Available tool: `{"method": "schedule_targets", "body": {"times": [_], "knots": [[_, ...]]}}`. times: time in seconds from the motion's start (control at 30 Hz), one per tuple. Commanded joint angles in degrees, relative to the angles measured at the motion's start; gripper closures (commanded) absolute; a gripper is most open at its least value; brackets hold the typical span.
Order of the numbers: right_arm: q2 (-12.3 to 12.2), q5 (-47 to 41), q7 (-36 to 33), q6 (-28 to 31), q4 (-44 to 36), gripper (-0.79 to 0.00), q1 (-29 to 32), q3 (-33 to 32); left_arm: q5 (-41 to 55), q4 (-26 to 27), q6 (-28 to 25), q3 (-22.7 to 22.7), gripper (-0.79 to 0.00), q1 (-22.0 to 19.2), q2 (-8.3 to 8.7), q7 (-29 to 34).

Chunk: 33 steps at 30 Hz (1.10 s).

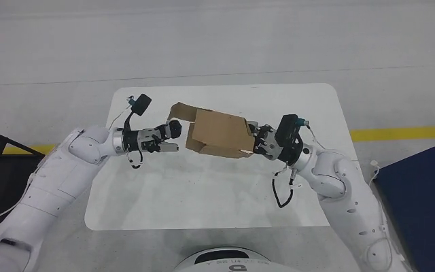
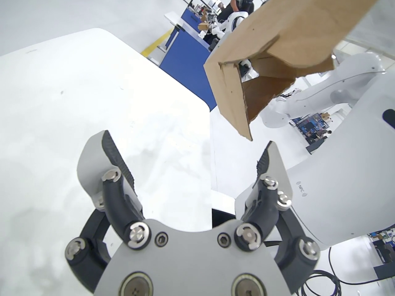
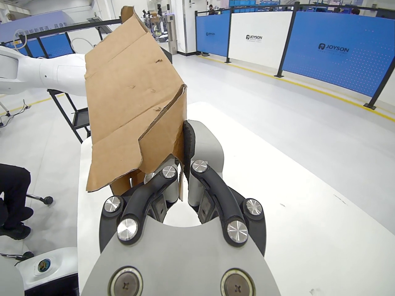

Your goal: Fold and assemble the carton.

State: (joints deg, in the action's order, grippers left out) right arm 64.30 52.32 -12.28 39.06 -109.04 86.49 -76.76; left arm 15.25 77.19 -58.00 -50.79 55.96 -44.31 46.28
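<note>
White table [image 1: 204, 197] with rounded corners fills the middle of the top view, on a pale grey floor crossed by a yellow line [image 1: 394, 133] at the right edge. Right of centre above it, the right gripper [image 1: 253, 144] is clamped on the carton [image 1: 219, 132]. In the right wrist view its fingers [image 3: 202, 146] pinch one cardboard wall edge at mid-frame. From that grip the brown carton runs toward the left of the top view. It is held off the table and partly opened, with loose flaps and one flap sticking toward the upper left. The left gripper [image 1: 174, 130] is left of centre, just beside the carton's free end, its jaws spread wide with nothing between them. In the left wrist view the carton's lower corner hangs just above that gap, seemingly touching neither finger, though the angle makes this hard to confirm. Blue partition panels [image 3: 333, 56] line the hall at the right of the right wrist view.
</note>
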Motion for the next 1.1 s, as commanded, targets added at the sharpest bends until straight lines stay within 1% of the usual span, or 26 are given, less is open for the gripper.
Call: {"method": "schedule_targets", "body": {"times": [0.0, 0.13, 0.2, 0.27, 0.4, 0.47, 0.73, 0.8, 0.87, 0.97, 1.0, 1.07], "knots": [[-0.12, -0.51, -2.87, -0.75, 1.0, 0.0, 0.03, 0.11, -1.97, 0.97, 0.0, -2.73, -0.785, 1.03, 0.64, 0.0], [-0.34, -5.34, -10.36, -0.88, 3.51, 0.0, -0.52, 1.42, -8.33, 5.81, 0.0, -8.08, -0.785, 3.65, 2.21, 0.0], [-0.41, -6.96, -12.58, -1.03, 4.1, 0.0, -1.32, 1.86, -10.24, 9.17, 0.0, -9.99, -0.785, 5.07, 2.81, 0.0], [-0.43, -8.5, -13.65, -1.26, 4.6, 0.0, -1.95, 2.25, -11.19, 12.33, 0.0, -11.04, -0.785, 6.32, 3.2, 0.0], [-0.41, -10.94, -14.53, -2.45, 5.31, 0.0, -2.17, 2.68, -11.8, 15.66, 0.0, -11.49, -0.785, 6.92, 3.26, -0.45], [-0.41, -10.94, -14.53, -2.45, 5.31, 0.0, -2.17, 2.68, -11.44, 16.2, 0.0, -11.45, -0.785, 6.88, 3.11, -1.33], [-0.41, -10.94, -14.53, -2.45, 5.31, 0.0, -2.17, 2.68, -11.44, 16.2, 0.0, -11.45, -0.785, 6.88, 3.11, -1.33], [-0.23, -14.37, -13.75, -1.86, 6.21, 0.0, -1.87, 4.06, -12.69, 17.03, 1.0, -11.5, -0.785, 7.31, 3.04, -2.08], [-0.21, -17.47, -16.4, -1.14, 7.91, 0.0, -2.51, 5.58, -13.39, 17.46, 0.74, -11.72, -0.785, 7.81, 3.06, -2.44], [-0.32, -26.04, -24.56, -1.6, 11.06, 0.0, -4.75, 7.67, -11.74, 18.09, 0.0, -11.74, -0.785, 8.3, 3.27, -1.61], [-0.36, -28.46, -26.83, -1.81, 11.85, 0.0, -5.5, 8.14, -11.23, 18.35, 0.0, -11.45, -0.785, 8.26, 3.41, -0.05], [-0.45, -32.38, -29.92, -2.24, 13.14, 0.0, -6.79, 8.68, -12.01, 18.5, 0.05, -10.0, -0.785, 7.81, 3.88, 0.06]]}}
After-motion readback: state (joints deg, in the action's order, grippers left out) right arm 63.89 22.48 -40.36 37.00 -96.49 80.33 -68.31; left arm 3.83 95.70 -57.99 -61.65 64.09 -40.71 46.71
